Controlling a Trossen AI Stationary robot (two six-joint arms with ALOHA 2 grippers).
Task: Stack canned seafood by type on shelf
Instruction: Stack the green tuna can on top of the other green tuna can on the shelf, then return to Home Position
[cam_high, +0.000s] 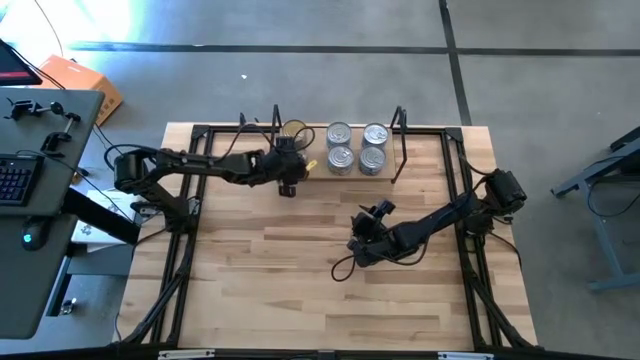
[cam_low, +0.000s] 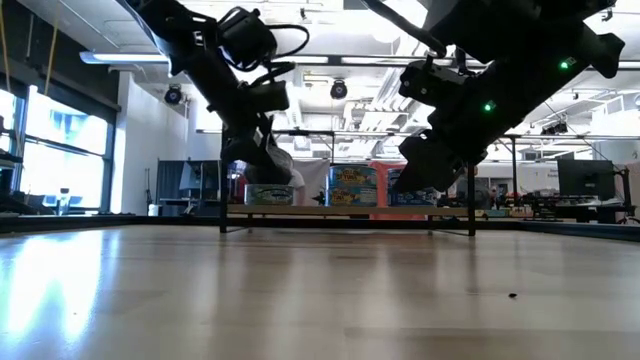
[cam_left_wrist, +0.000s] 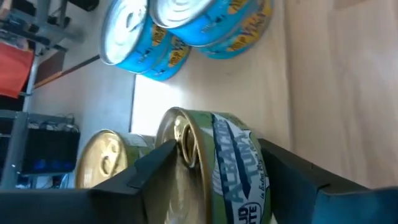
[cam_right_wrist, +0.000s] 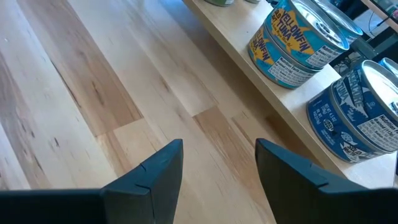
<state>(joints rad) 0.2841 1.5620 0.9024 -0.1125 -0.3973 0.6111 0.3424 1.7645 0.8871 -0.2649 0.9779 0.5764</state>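
Observation:
The shelf (cam_high: 313, 145) stands at the table's far edge. Blue-labelled silver-lid tins (cam_high: 356, 146) stand on it in short stacks, also seen as tins (cam_right_wrist: 298, 37) in the right wrist view. A gold-lid tin (cam_high: 295, 131) stands at the shelf's left end, shown as the gold lid (cam_left_wrist: 106, 155) in the left wrist view. My left gripper (cam_high: 290, 176) is at the shelf's near left part, half open at a green-labelled gold-lid tin (cam_left_wrist: 233, 168). My right gripper (cam_high: 364, 240) hangs open over the middle of the table, near of the shelf, its fingers (cam_right_wrist: 155, 171) holding nothing. My left gripper is opening and does not grip the green-labelled tin. The tin stands upright, its label wall facing the camera.
Black wire end frames (cam_high: 399, 140) close the shelf's two ends. A black frame (cam_high: 470, 250) runs around the tabletop. Bare wood (cam_high: 270, 290) lies near of both grippers. Left of the table stands a desk with a keyboard (cam_high: 15, 180).

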